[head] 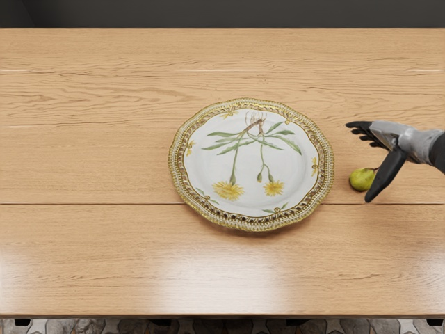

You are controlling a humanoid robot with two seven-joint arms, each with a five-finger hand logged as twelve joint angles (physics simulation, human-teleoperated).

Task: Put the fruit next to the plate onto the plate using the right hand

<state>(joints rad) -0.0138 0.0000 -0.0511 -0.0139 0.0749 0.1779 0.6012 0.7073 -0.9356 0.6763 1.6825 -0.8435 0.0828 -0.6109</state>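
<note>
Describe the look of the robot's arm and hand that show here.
Only the right hand shows: a light grey, metallic-looking palm and wrist with slim black fingers. Behind it, at the picture's right edge, the arm turns dark grey. No cables or markings are visible.

Plate point(208, 170): round, white, painted with yellow flowers, gold openwork rim, lying flat.
Pear point(361, 179): small, yellow-green, just beside plate's right rim, not touching it.

right hand point(393, 141) rendered with light grey metallic back, slim black fingers point(384, 177), dark wrist section joined behind
</note>
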